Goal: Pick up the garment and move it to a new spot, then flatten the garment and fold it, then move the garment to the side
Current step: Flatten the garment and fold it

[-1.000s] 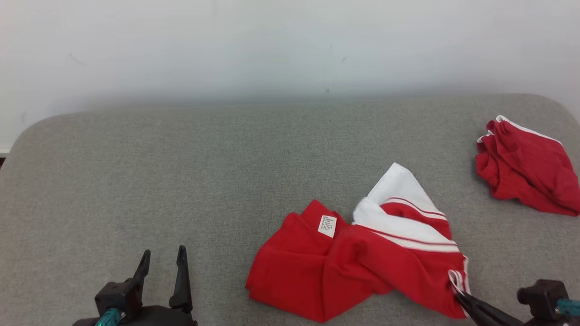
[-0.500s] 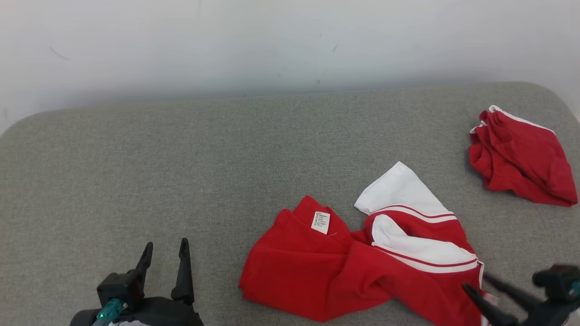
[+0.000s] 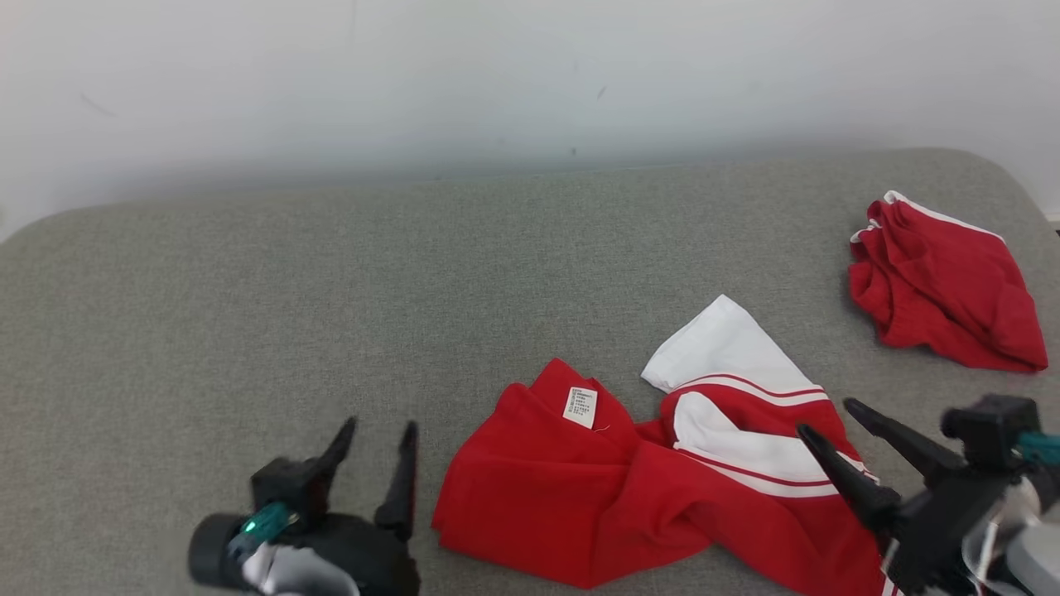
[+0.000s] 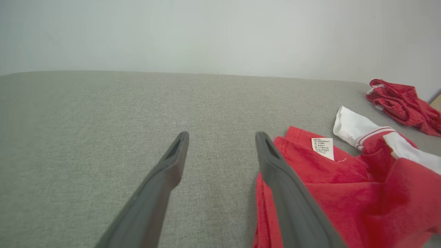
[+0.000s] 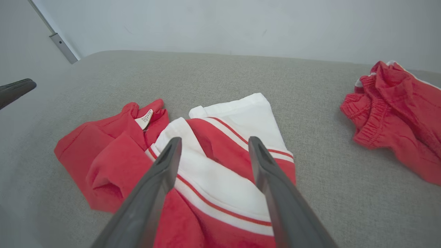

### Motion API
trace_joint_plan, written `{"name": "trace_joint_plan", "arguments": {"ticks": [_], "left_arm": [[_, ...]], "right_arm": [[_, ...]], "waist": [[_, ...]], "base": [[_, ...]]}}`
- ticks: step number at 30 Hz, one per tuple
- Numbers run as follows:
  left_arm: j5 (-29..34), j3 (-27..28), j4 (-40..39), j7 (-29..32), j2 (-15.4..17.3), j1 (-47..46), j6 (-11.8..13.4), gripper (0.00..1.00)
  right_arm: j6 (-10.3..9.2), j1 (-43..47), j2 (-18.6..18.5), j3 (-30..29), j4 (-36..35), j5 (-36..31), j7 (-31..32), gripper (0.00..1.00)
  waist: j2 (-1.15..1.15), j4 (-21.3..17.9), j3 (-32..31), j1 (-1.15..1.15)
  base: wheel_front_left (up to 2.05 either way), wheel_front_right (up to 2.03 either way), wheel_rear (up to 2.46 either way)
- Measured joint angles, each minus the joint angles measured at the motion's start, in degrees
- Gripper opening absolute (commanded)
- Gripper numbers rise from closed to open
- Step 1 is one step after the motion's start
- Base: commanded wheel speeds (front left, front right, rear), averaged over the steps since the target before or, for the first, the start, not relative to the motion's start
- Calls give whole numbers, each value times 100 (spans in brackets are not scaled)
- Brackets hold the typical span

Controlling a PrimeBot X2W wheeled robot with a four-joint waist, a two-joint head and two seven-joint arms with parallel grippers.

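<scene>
Opened and lifted off the hem, the right gripper [image 3: 824,416] hangs spread over the crumpled red-and-white garment [image 3: 580,497], near right on the grey cushion [image 3: 331,290] — the left gripper [image 3: 379,425], spread too, has neared; either may pinch doubled layers.

You have the crumpled garment [image 3: 629,513] lying on the upholstered surface [image 3: 248,290], toward the front and right of centre. Its care label [image 3: 580,407] sits on top of the garment's left half, near the back edge. A flap [image 3: 720,348] of the garment pokes out toward the back. Behind and to the right, well apart, the bunched shorts [image 3: 944,290] lie near the surface's right edge. Your left gripper [image 3: 378,425] sits just left of the garment's left edge, and your right gripper [image 3: 826,417] hangs above its right side. The wall [image 3: 497,74] stands behind the surface's far edge.
</scene>
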Motion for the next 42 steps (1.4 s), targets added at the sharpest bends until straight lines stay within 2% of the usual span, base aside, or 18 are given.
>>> {"name": "trace_joint_plan", "arguments": {"ticks": [2, 9, 13, 21, 27, 42], "left_arm": [[-2, -160, 157, 104, -7, -194, -177, 100], [-88, -514, 756, 516, -41, -770, -644, 100], [-114, -749, 1033, 709, -81, -1219, -736, 100], [-263, -1069, 1559, 954, -104, -1885, -797, 100], [-606, -1588, 1585, 946, -112, -2258, -837, 100], [-1177, -2297, 2159, 949, -113, -2548, -775, 100]], "right_arm": [[-83, -250, 170, 71, 88, -126, 127, 100], [-131, -1099, 688, 410, 546, -376, 675, 100], [-129, -1423, 869, 560, 867, -512, 924, 100], [-19, -1870, 1315, 754, 1321, -534, 1214, 100], [74, -2007, 1548, 866, 1573, -531, 1288, 100], [183, -2056, 1644, 1057, 1808, -531, 1334, 100]], "waist": [[0, 29, 27, 0], [0, 86, 197, 0], [0, 106, 325, 0], [0, 100, 590, 0], [0, 25, 754, 1], [0, -205, 833, 0]], "base": [[0, 0, 0], [0, 0, 0], [0, 0, 0], [0, 0, 0], [0, 0, 0], [0, 0, 0]]}}
